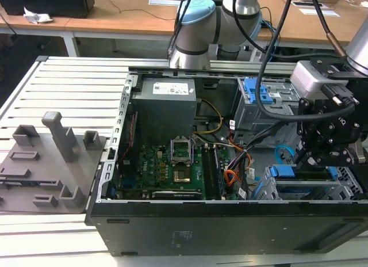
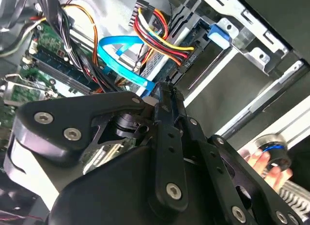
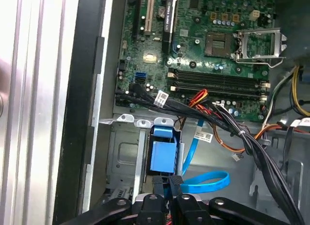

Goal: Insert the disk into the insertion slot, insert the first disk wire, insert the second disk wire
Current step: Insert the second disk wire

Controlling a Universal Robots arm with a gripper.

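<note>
End effector hovers over disk, apparently slotted.

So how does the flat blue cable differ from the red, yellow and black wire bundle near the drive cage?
The blue cable is one flat band; the wire bundle is several thin round wires. The blue cable curls in a loop that ends at the gripper; the wire bundle ends in a black plug. Both lie inside the case.
</note>
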